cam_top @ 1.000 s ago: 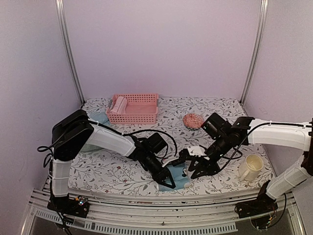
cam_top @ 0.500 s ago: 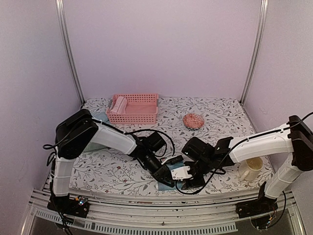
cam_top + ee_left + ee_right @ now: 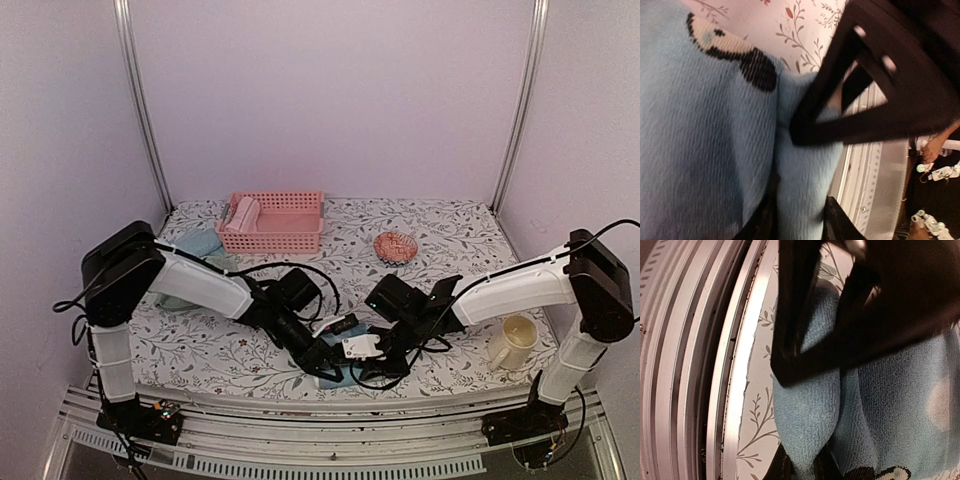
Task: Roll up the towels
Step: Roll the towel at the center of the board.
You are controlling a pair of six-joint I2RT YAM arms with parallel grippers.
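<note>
The blue towel with pale spots (image 3: 338,379) lies at the table's front edge, mostly hidden under both grippers. My left gripper (image 3: 327,364) comes at it from the left. In the left wrist view its fingers (image 3: 835,220) stand apart, with a thick fold of the towel (image 3: 705,125) loose between them. My right gripper (image 3: 372,358) meets it from the right. In the right wrist view the gripper (image 3: 801,465) is shut, pinching a narrow fold of the towel (image 3: 900,390). A rolled pink towel (image 3: 242,213) sits in the basket. A light blue towel (image 3: 197,243) lies at the back left.
The pink slatted basket (image 3: 290,236) stands at the back centre-left. A pink ridged bowl (image 3: 396,246) sits behind the right arm, and a cream mug (image 3: 512,342) at the front right. The metal front rail (image 3: 715,365) runs right beside the towel.
The right arm swung down and left onto the blue towel beside the left gripper and closed on a fold. The left arm shifted slightly left and its jaws widened.
</note>
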